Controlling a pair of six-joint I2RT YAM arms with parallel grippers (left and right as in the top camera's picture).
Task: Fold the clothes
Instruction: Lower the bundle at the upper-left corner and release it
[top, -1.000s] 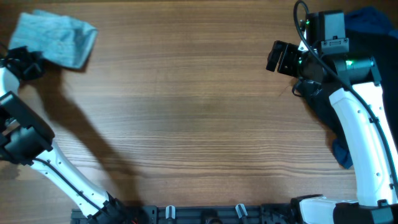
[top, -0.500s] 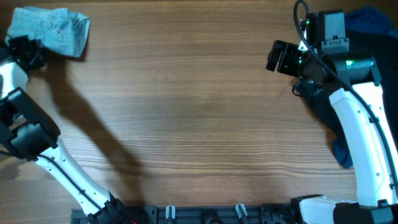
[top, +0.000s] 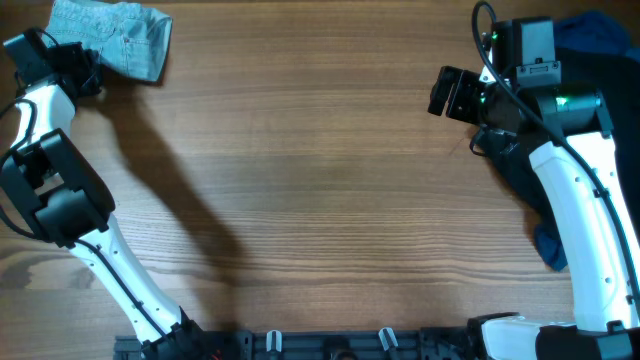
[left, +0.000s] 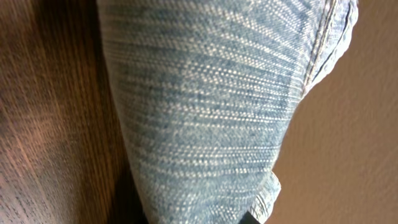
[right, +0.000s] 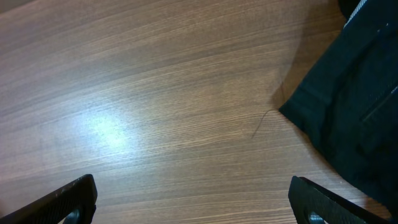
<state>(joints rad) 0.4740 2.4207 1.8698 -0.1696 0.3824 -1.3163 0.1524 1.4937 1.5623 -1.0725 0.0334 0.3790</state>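
The clothes are a light-blue faded denim garment (top: 118, 38), bunched at the far left corner of the wooden table. My left gripper (top: 88, 68) is starting to open at its near-left edge. In the left wrist view the denim (left: 211, 106) fills the middle of the frame, hanging from the jaws (left: 193, 218), with only black finger tips showing at the bottom. My right gripper (top: 450, 92) is open and empty above bare wood at the far right. Its two fingers (right: 196, 202) are spread wide in the right wrist view.
A black garment (right: 354, 106) lies at the table's right side, partly under the right arm, and it also shows in the overhead view (top: 520, 175). A dark blue cloth (top: 598, 30) lies at the far right corner. The wooden table (top: 320, 200) stretches between the arms.
My left gripper has carried the denim toward the far edge and then a little to the right. The right arm has not moved.
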